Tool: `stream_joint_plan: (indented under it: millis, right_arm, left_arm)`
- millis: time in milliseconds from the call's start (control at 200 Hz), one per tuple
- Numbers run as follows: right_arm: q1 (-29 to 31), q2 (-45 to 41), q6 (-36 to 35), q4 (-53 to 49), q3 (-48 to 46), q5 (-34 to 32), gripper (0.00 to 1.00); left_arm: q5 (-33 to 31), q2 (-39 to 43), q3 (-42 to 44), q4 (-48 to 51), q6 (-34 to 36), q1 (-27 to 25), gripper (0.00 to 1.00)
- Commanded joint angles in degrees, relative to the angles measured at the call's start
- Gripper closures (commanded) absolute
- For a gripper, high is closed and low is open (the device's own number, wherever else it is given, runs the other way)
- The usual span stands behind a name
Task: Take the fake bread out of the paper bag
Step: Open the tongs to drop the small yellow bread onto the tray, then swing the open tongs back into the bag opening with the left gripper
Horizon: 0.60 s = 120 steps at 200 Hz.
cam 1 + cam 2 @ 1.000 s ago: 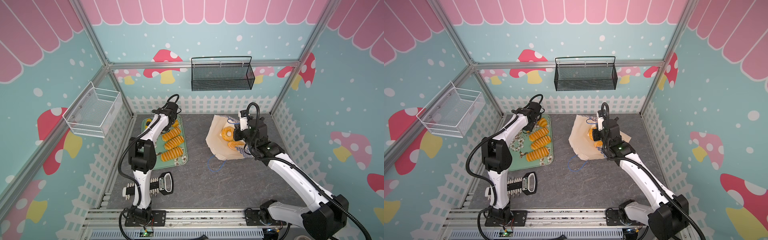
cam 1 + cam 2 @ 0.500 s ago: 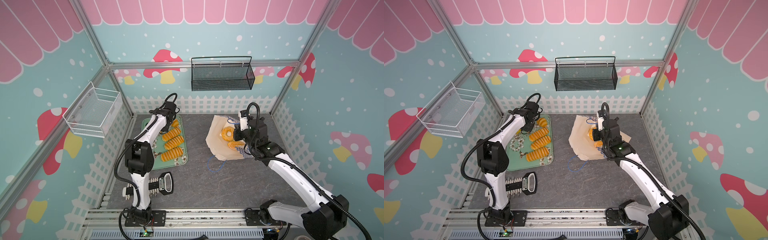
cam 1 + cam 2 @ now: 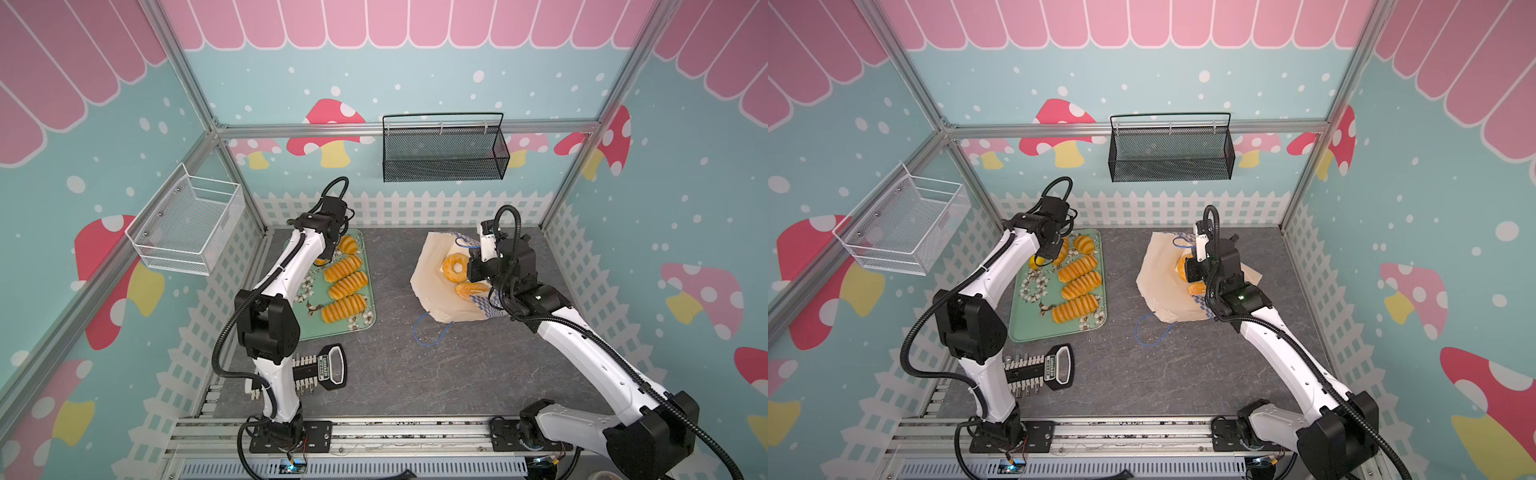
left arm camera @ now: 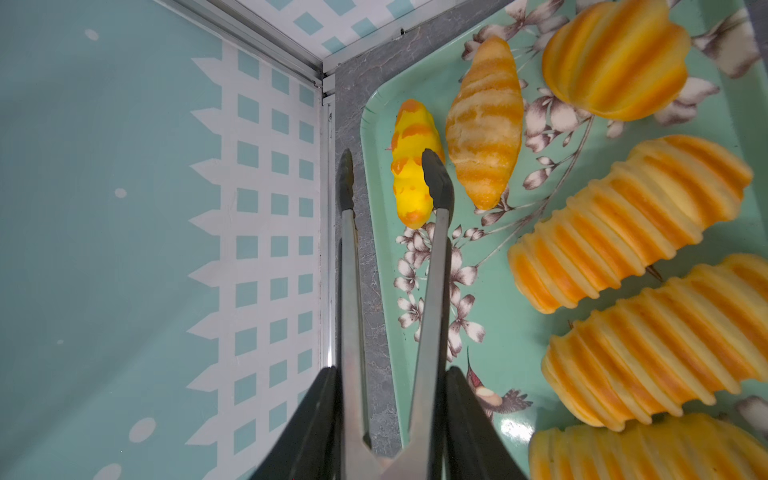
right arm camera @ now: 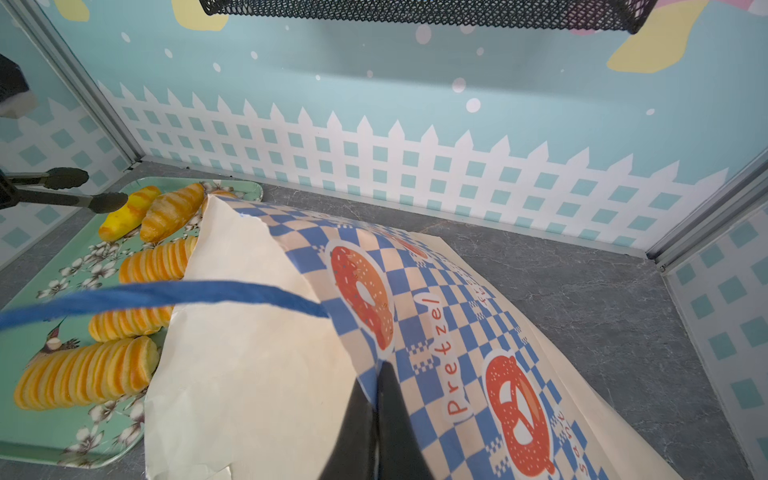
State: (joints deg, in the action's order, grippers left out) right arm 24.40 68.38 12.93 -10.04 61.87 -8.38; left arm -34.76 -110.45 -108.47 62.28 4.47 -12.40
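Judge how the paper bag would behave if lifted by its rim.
Probably floppy: the paper bag lies creased and slumped. The doughnut in its mouth could slide out. The rim pinched by the right claw might tear.

1. My right gripper (image 5: 380,370) has its black jaws pressed together on the checkered edge of the paper bag (image 5: 257,365).
2. A blue cord handle (image 5: 166,293) stretches across the bag's cream side. I can see doughnut and pretzel logos on the checkered band.
3. Beyond the bag I see a green floral tray (image 5: 50,451) carrying ribbed loaves (image 5: 83,376), a croissant (image 5: 172,212) and a yellow pastry (image 5: 124,214).
4. The tongs (image 5: 66,195) reach in with their tips apart, one tip just beside the yellow pastry.
5. A black mesh basket (image 5: 415,10) hangs on the back wall.
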Motion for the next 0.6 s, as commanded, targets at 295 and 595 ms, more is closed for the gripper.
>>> stream_joint_plan:
  millis: [295, 595]
  right_arm:
    - [-0.1, -2.63, -1.96, -1.35, 1.3, 0.31, 1.0]
    - [-0.1, -3.56, -4.3, -1.68, 2.25, 0.61, 1.0]
  left_arm:
    - [15.34, 15.89, 4.95, -0.17, -2.01, -0.01, 0.75]
    - [34.05, 34.69, 14.06, -7.14, 0.9, -1.1, 0.77]
